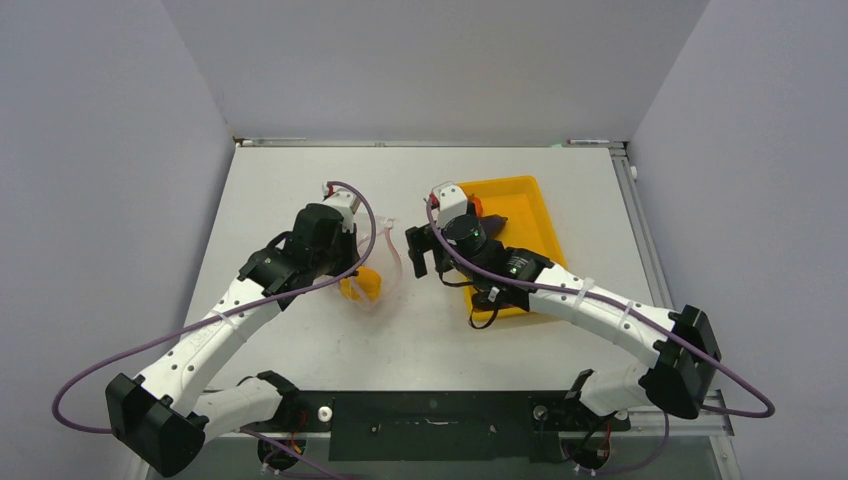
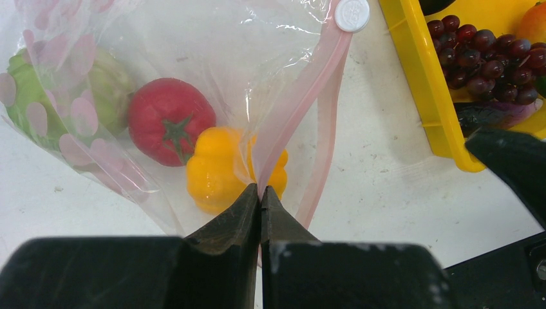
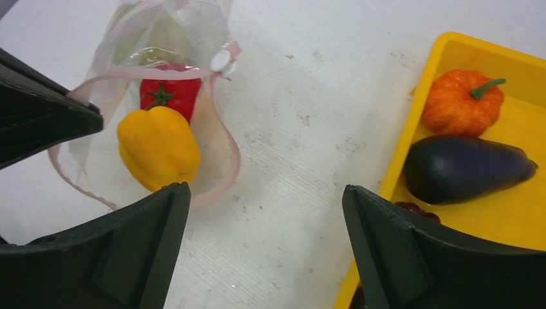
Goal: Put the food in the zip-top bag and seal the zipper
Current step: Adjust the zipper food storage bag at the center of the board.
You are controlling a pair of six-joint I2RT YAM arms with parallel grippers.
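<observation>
Three seemingly light, rigid pieces — pumpkin (image 3: pixel 460 103), grapes (image 2: pixel 480 64), a slick eggplant (image 3: pixel 463 168) best gripped mid-body — sit in the yellow tray (image 3: pixel 508 219) near the spread, empty right gripper (image 3: pixel 265 190); the left gripper (image 2: pixel 261 193) pinches the floppy zip-top bag (image 2: pixel 193 51) by its zipper (image 2: pixel 304 100).

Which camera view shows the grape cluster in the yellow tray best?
The left wrist view: the grape cluster lies close, sharp and almost whole in the yellow tray. The right wrist view shows only a small dark red edge of it below the eggplant. In the top view I cannot make it out.
</observation>
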